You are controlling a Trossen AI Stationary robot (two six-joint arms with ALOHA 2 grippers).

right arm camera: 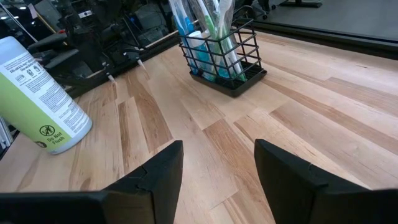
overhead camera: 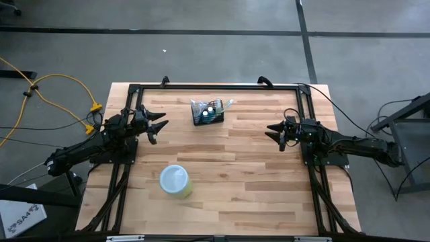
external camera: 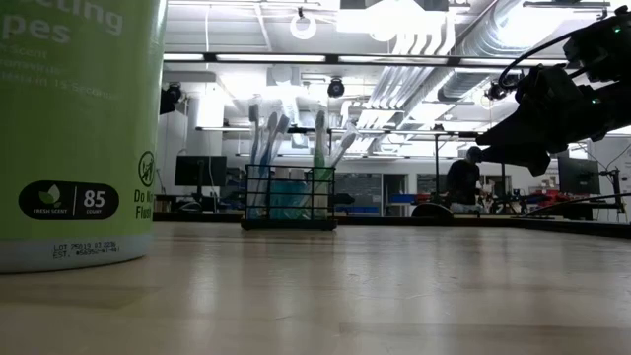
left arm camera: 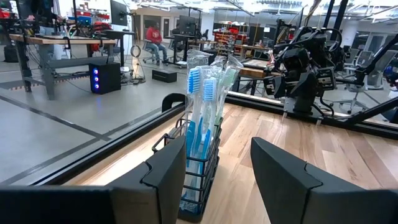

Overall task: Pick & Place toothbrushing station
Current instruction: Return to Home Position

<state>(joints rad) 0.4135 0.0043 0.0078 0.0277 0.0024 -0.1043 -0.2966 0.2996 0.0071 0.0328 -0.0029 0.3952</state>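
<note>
The toothbrushing station (overhead camera: 207,113), a small black wire-mesh holder with wrapped toothbrushes standing in it, rests on its base on the wooden table toward the far edge, near the middle; it also shows in the low view (external camera: 290,197), the left wrist view (left arm camera: 200,163) and the right wrist view (right arm camera: 224,51). My left gripper (overhead camera: 160,126) hovers open at the table's left side, pointing toward the station, a short way from it. My right gripper (overhead camera: 272,132) hovers open at the right side, farther from the station, with nothing between its fingers (right arm camera: 217,171).
A round yellow-green wipes canister with a pale lid (overhead camera: 175,181) stands upright near the table's front left; it fills the left of the low view (external camera: 74,128). A black frame (overhead camera: 215,86) runs along the table's edges. Bare wood lies between the two grippers.
</note>
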